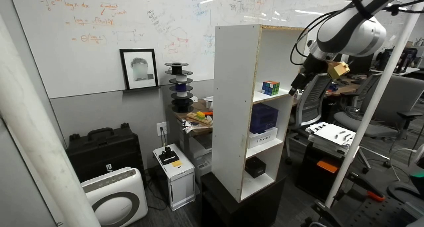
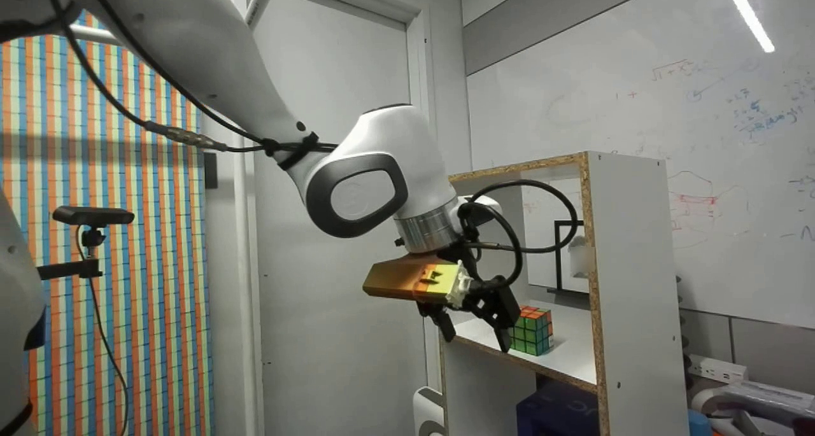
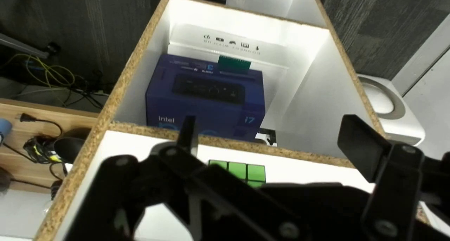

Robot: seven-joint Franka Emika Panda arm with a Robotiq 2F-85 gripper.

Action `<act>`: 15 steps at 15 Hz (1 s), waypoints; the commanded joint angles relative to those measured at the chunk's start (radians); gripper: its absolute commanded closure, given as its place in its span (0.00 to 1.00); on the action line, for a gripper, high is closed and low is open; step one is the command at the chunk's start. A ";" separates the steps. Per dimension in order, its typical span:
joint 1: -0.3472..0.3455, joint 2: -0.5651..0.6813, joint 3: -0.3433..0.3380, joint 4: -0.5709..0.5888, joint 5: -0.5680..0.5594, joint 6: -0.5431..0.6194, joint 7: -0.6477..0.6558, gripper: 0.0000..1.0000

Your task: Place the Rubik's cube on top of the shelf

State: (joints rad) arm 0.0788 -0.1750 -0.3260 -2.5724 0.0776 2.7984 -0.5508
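The Rubik's cube (image 1: 270, 87) rests on the board of the top compartment of the white shelf (image 1: 235, 104), near its open front. In an exterior view the cube (image 2: 533, 331) shows green and orange faces, partly behind a finger, and the shelf (image 2: 630, 277) stands to the right. My gripper (image 2: 477, 345) is open and empty, just in front of that compartment, pointing down and inward. It also shows in an exterior view (image 1: 294, 88), apart from the cube. In the wrist view the fingers (image 3: 270, 142) are wide apart; the cube's green face (image 3: 256, 172) is mostly hidden behind the gripper's black linkage.
A dark blue box (image 1: 264, 117) sits on a white box (image 1: 263, 138) in the middle compartment. A black box (image 1: 255, 167) is in the bottom one. The shelf's side walls and top panel enclose the cube. A black cabinet (image 1: 241, 197) carries the shelf. Spools (image 1: 181, 87) stand behind.
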 commanded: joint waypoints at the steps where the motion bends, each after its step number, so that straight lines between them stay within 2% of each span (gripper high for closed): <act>1: 0.069 0.180 -0.015 0.183 0.161 0.049 -0.068 0.00; 5: 0.070 0.311 0.017 0.335 0.318 0.054 -0.105 0.00; 11: 0.049 0.421 -0.018 0.472 0.262 -0.022 -0.047 0.00; 12: 0.038 0.426 -0.011 0.482 0.286 -0.038 -0.066 0.25; 13: 0.032 0.430 -0.009 0.488 0.290 -0.055 -0.068 0.25; 15: 0.024 0.421 0.001 0.484 0.303 -0.079 -0.079 0.42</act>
State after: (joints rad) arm 0.1152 0.2367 -0.3341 -2.1265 0.3599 2.7614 -0.6178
